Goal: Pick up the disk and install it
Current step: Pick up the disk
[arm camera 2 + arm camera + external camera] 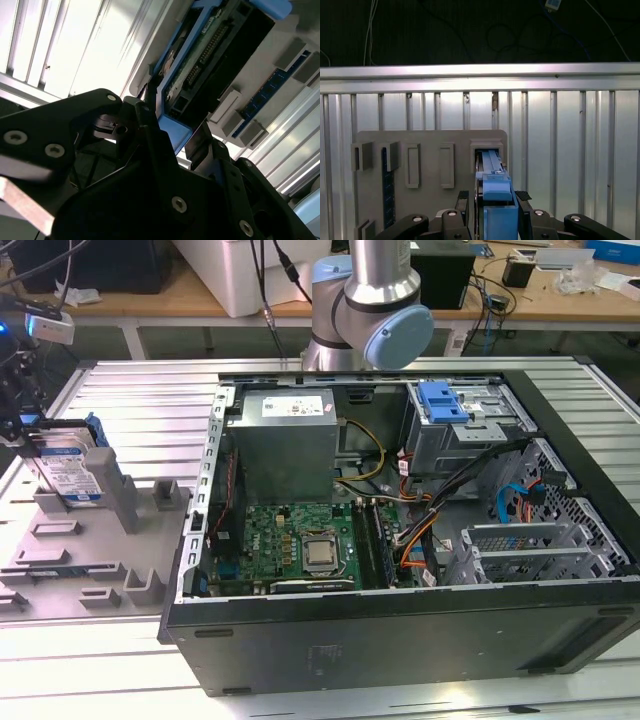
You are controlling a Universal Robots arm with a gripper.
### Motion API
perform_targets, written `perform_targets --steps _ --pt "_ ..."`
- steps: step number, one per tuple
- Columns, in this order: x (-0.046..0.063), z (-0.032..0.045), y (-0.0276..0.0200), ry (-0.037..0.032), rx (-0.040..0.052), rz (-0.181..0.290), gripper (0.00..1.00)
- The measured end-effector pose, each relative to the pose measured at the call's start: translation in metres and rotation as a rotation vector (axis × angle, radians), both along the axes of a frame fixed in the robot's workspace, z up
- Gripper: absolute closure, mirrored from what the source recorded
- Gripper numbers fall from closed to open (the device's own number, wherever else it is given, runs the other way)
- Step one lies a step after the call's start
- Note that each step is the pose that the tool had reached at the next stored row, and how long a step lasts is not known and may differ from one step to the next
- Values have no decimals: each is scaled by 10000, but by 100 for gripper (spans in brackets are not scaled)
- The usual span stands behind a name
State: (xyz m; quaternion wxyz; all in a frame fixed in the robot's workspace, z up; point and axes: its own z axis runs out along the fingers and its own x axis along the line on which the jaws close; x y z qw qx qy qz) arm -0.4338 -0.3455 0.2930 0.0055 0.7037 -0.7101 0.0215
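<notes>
The work stands at the pick-up step, by my judgement, with nothing yet installed. The flat silver hard drive with a white-and-blue label and a blue plastic bracket, the disk [72, 470], stands on edge in a slot of the grey plastic holder plate [60, 540]. That plate lies on the ribbed aluminium surface [130, 400] at the exterior view's left, right beside the open black computer tower case [400, 640]. In the first wrist view the black gripper [493, 196] straddles the top edge of the disk, so the blue bracket runs up between its two sides. In the second wrist view the same bracket sits right against the gripper's dark metal. Whether the gripper is already clamped on the bracket or merely set around it with a sliver of clearance, I cannot tell. The disk looks seated in its slot, upright and not lifted. Inside the case, the grey metal drive cage with a blue latch [450, 410] sits at the far corner toward the exterior view's right, beside a tangle of cables. Getting the disk free calls for a firm, square hold on the bracket and a pull straight along the slot, since a tilted pull could jam the disk against the holder's walls.
</notes>
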Motion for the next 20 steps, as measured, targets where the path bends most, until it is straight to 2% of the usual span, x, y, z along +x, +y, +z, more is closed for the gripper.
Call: perform_targets --steps 1,2,4,13,20 --pt "0 0 0 1 -1 0 54" --pt "0 0 0 0 -1 0 60" --pt "0 0 0 1 0 1 64" --pt "0 -2 0 -4 1 0 64" --pt "0 26 0 -1 -1 1 64"
